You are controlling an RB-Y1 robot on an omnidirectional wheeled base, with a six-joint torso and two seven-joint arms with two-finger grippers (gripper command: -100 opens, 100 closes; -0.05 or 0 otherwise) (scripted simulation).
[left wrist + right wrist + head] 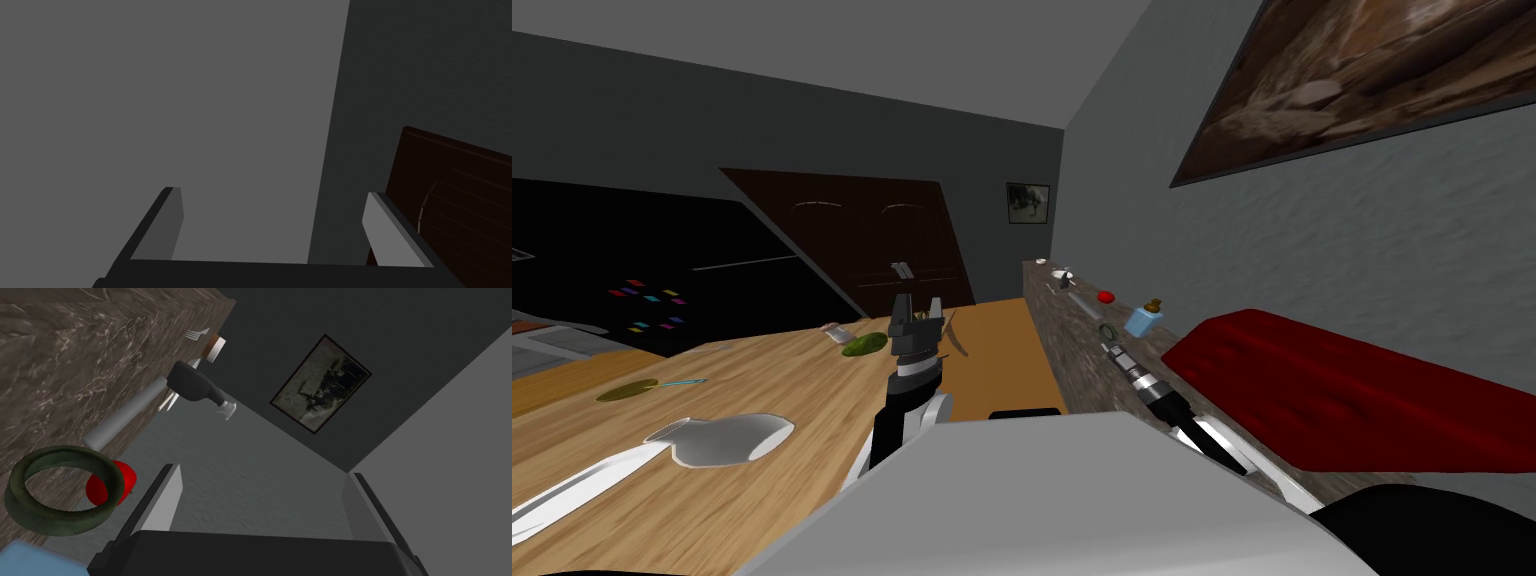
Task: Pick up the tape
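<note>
One red object (129, 477) just beside tape (60, 522), grey tube (125, 415) near

The tape (60, 523) is a dull, dark olive green, faintly mottled. The counter (60, 353) under it is brown stone with pale, cloudy veins. The ball (127, 480) is plain bright red, the tube (125, 418) flat light grey, and the tool (192, 383) matt black with a silvery tip. The bottle (1142, 322) is pale blue with a brown cap, and the cloth (1342, 390) is deep red with darker folds. The table (762, 370) shows honey-coloured wood grain. My right gripper (262, 480) has light grey blades on a black box
</note>
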